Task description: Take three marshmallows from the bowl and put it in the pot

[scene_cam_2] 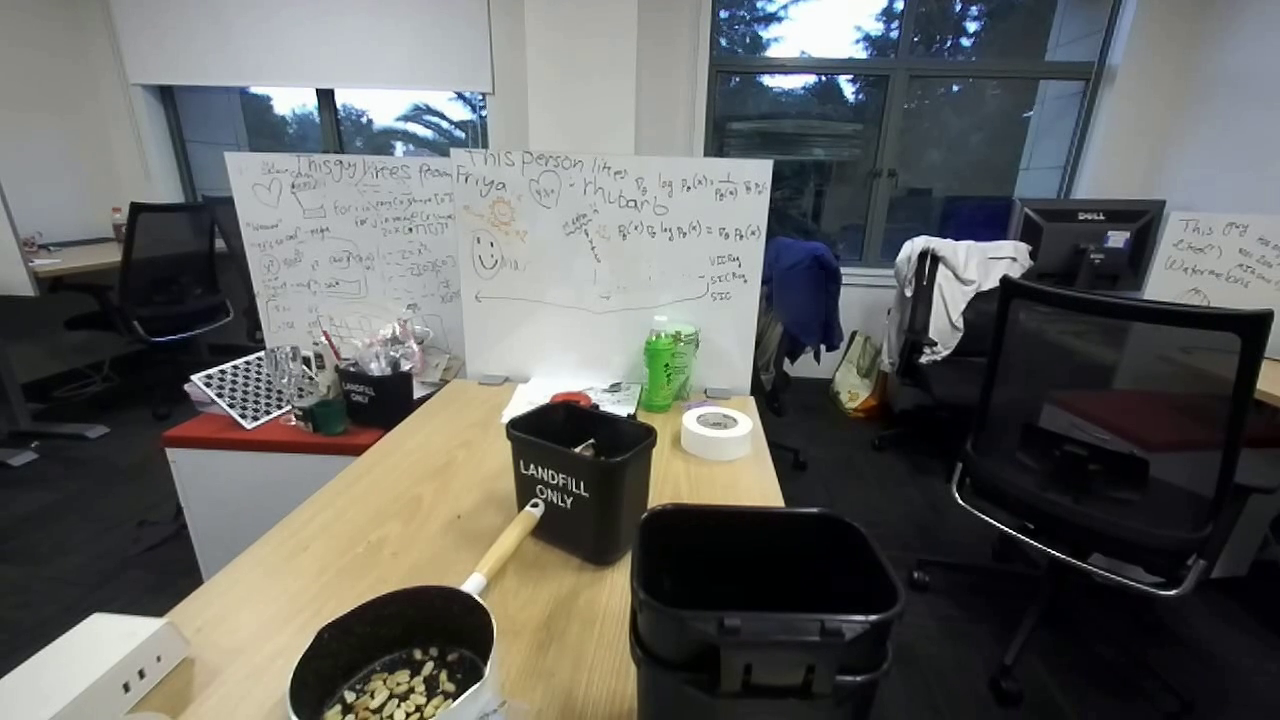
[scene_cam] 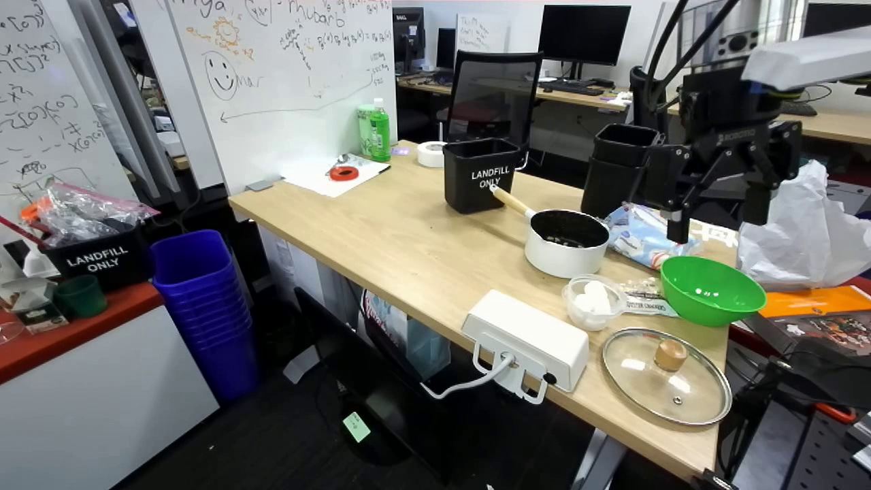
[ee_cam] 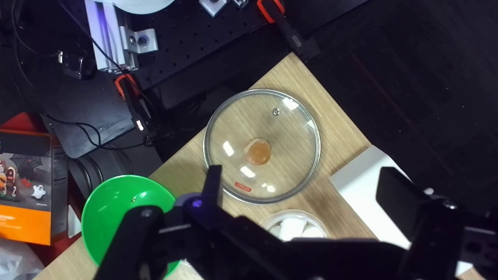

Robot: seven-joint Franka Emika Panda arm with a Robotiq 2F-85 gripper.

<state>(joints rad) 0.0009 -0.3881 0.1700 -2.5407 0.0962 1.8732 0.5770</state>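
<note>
Marshmallows (scene_cam: 595, 298) are sitting in a clear bowl (scene_cam: 590, 322) on the bench (scene_cam: 408, 238), near the white pot (scene_cam: 562, 260); above, the hand (scene_cam: 716, 218) is hanging, fingers (ee_cam: 400, 202) apart. In an exterior view, nut-like pieces (scene_cam_2: 400, 690) are showing inside that pot; the wrist view is revealing a red label (ee_cam: 243, 187) on the glass lid (ee_cam: 260, 120).

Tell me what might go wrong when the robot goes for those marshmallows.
The open black end effector could catch the rim of the small clear round bowl and tip out its white marshmallows. A stray bump might knock off the round glass lid, lying near the edge of the light wooden table.
</note>
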